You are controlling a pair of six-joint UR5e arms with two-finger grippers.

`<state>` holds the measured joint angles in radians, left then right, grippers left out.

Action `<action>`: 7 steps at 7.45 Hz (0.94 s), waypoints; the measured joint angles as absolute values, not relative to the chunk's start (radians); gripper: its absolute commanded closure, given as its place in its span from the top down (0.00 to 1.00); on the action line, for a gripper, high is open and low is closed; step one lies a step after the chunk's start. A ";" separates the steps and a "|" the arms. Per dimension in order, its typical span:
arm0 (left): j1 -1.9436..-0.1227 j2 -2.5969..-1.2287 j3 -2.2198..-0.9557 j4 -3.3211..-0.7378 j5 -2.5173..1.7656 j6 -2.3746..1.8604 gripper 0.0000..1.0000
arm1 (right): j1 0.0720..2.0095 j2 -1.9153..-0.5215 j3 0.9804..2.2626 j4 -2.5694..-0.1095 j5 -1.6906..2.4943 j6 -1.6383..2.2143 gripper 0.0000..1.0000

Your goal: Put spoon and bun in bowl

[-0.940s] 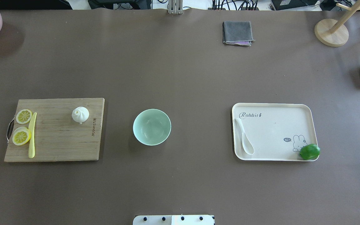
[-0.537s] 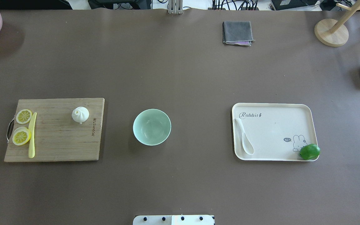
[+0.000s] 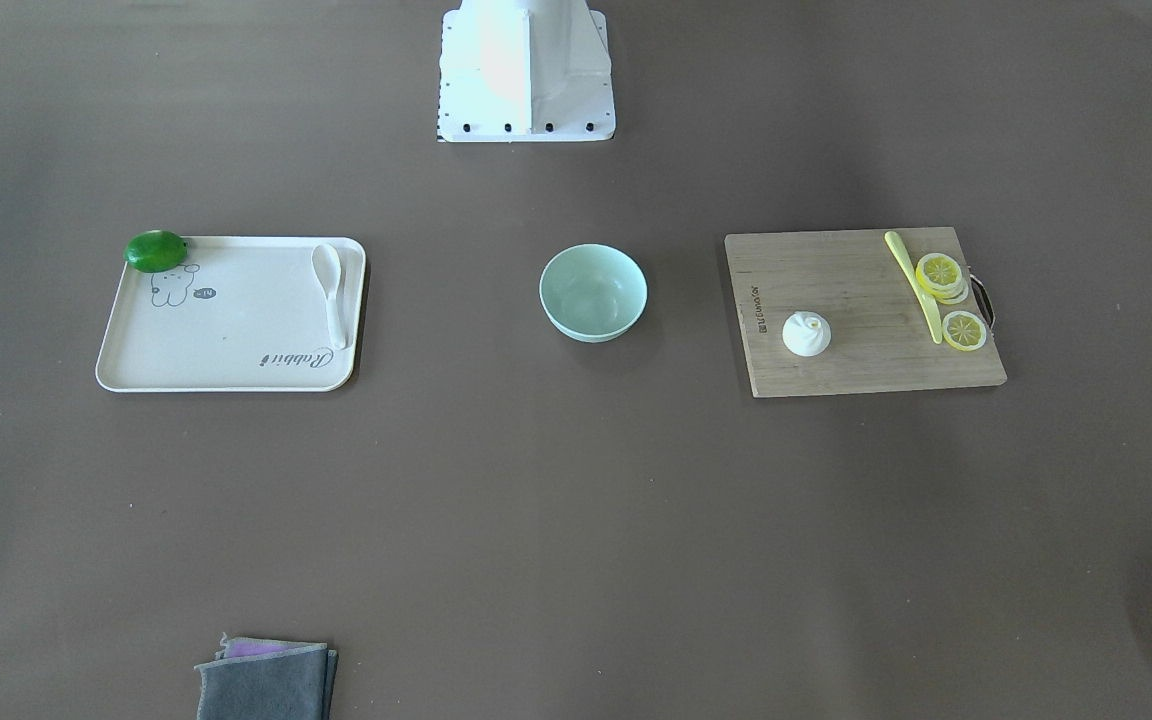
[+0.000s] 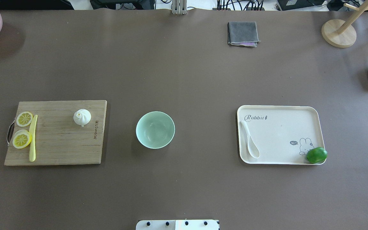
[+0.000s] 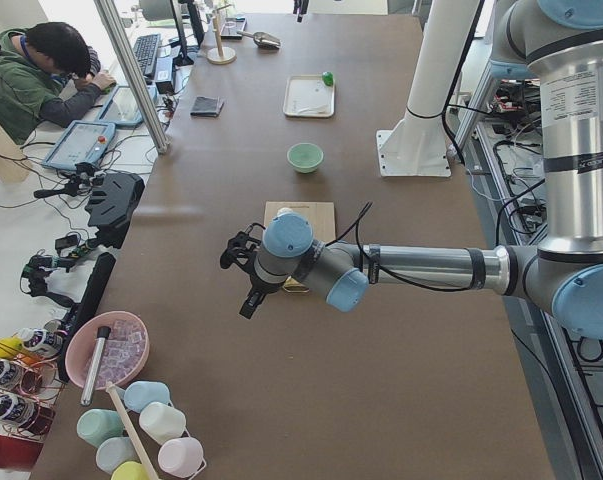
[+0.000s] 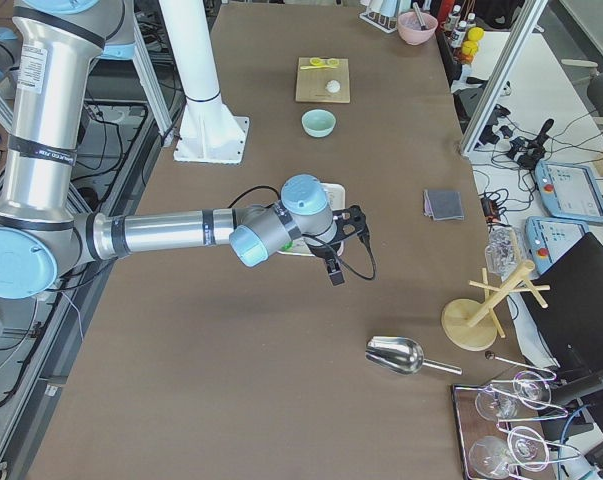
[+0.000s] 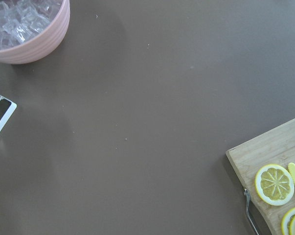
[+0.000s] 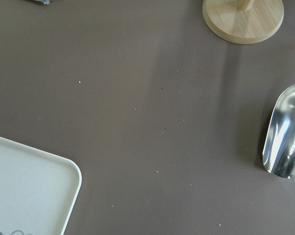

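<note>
Nothing moved, spoon (image 4: 249, 140) and lime (image 4: 316, 155) in tray (image 4: 283, 127)

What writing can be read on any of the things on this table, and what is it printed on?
"Rabbit": on the cream tray, in script near one corner.
Speech bubble beside the rabbit drawing on the same tray: too small to read.
Brand mark along one edge of the wooden cutting board: too blurred to read.

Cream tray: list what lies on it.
On the cream tray lie the spoon, along the side nearest the bowl, and a green fruit at one corner. Nothing covers it from overhead.
</note>
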<state>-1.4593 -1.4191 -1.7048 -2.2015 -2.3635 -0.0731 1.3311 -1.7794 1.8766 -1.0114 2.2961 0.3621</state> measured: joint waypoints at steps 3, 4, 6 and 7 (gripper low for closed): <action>-1.427 -1.428 -1.657 -2.374 -2.396 -0.142 0.98 | 1.198 -1.745 1.886 -0.900 2.237 0.645 1.00; -1.385 -1.432 -1.655 -2.424 -2.396 -0.211 0.98 | 1.110 -1.728 1.902 -0.877 2.158 0.779 1.00; -1.304 -1.437 -1.655 -2.509 -2.394 -0.354 0.98 | 0.889 -1.683 1.942 -0.877 1.942 1.003 0.99; -1.278 -1.439 -1.655 -2.532 -2.391 -0.391 0.98 | 0.772 -1.645 1.949 -0.913 1.819 1.077 0.98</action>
<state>-1.2780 -1.4389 -1.6548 -2.5316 -2.3913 -0.3915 0.7725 -1.6449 1.9486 -0.9133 1.8195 1.0775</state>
